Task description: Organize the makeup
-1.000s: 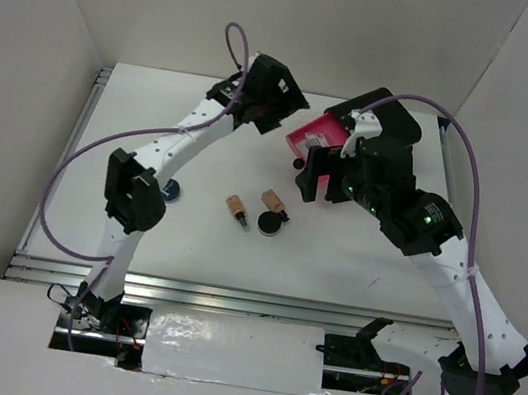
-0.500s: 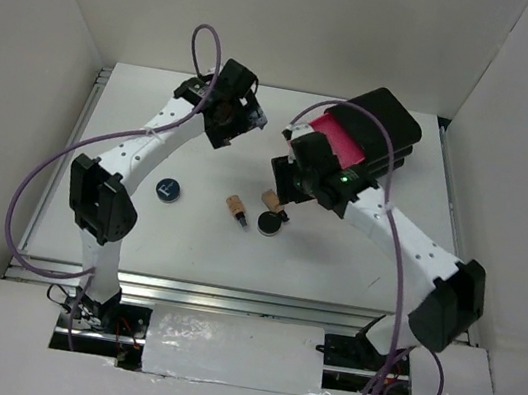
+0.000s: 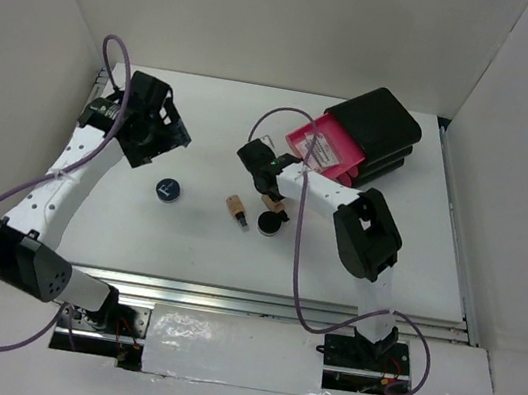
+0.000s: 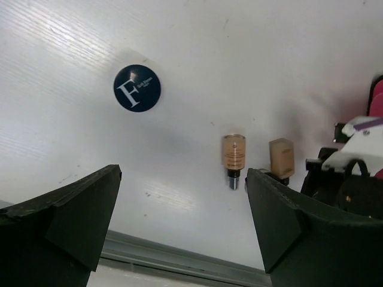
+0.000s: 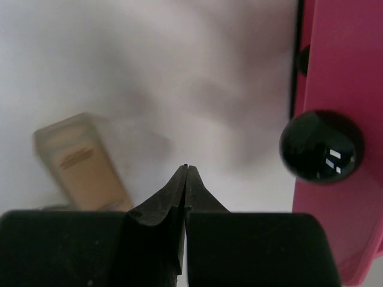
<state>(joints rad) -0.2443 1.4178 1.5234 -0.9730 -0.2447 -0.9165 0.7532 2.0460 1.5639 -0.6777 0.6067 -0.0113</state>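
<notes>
A round black compact [image 3: 167,188] [image 4: 137,88] lies on the white table, left of centre. A tan bottle [image 3: 236,208] [image 4: 233,154] lies in the middle. A second tan bottle [image 3: 271,202] [image 5: 81,161] and another black compact [image 3: 270,223] lie just right of it. My right gripper [image 3: 258,159] [image 5: 186,167] is shut on nothing, low over the table between that second bottle and the open pink drawer [image 3: 313,135] [image 5: 335,72]. White sachets [image 3: 327,151] lie in the drawer. My left gripper [image 3: 152,126] [image 4: 182,173] hangs open, high at the left, above the first compact.
The black drawer box [image 3: 378,123] stands at the back right, its top pink drawer pulled out toward the middle, its black knob [image 5: 321,145] close to my right fingertips. White walls close in the table on three sides. A metal rail [image 4: 179,263] runs along the near edge.
My left arm has swung left, away from the drawer box. My right arm has folded, its gripper moving left to the drawer front, and its jaws have closed.
</notes>
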